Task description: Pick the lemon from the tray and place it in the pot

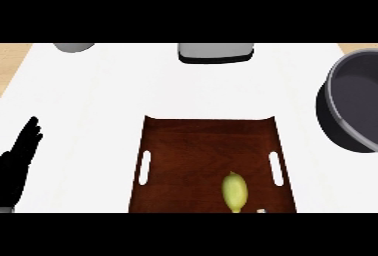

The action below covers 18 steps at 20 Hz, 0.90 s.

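Lemon (234,191) on brown tray (210,145), pot (354,102) right, left hand (21,155) fingers straight

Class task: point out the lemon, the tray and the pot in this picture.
lemon (234,191), head view, middle of its yellow-green skin.
tray (199,145), head view, bare brown floor above the lemon.
pot (362,100), head view, grey inside wall near the right edge.
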### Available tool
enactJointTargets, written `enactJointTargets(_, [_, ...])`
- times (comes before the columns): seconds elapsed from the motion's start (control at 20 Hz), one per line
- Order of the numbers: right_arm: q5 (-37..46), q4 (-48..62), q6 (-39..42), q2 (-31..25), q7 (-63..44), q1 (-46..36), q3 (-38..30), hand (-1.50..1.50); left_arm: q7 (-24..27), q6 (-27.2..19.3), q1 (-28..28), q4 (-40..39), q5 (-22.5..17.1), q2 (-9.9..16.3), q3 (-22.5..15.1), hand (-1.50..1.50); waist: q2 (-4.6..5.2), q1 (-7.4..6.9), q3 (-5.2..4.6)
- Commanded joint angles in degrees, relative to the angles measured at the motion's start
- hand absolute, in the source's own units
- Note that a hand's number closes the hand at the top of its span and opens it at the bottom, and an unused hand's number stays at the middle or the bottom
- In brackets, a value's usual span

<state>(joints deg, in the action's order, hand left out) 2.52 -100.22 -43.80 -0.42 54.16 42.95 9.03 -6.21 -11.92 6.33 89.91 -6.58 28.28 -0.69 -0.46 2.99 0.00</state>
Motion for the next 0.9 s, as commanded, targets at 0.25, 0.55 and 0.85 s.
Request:
enactJointTargets(0.25, [24.3, -5.9, -11.3, -0.9, -16.9, 15.5, 14.1, -1.5, -0.3, 1.2, -4.3, -0.6, 1.5, -1.4, -2.2, 0.0, 1.59, -3.95, -0.3])
enactJointTargets(0.55, [39.2, -6.7, -6.4, 0.4, -31.6, 21.6, 17.0, -1.5, 0.2, 1.9, -4.3, 0.1, 1.6, -1.5, -2.5, 0.0, 2.49, -6.4, -0.38])
enactJointTargets(0.85, [54.4, -15.7, 4.9, 0.4, -50.1, 21.2, 19.5, -1.5, -0.7, 1.4, -6.4, -2.0, 3.0, -2.5, -3.3, 0.0, 2.03, -5.43, -0.28])
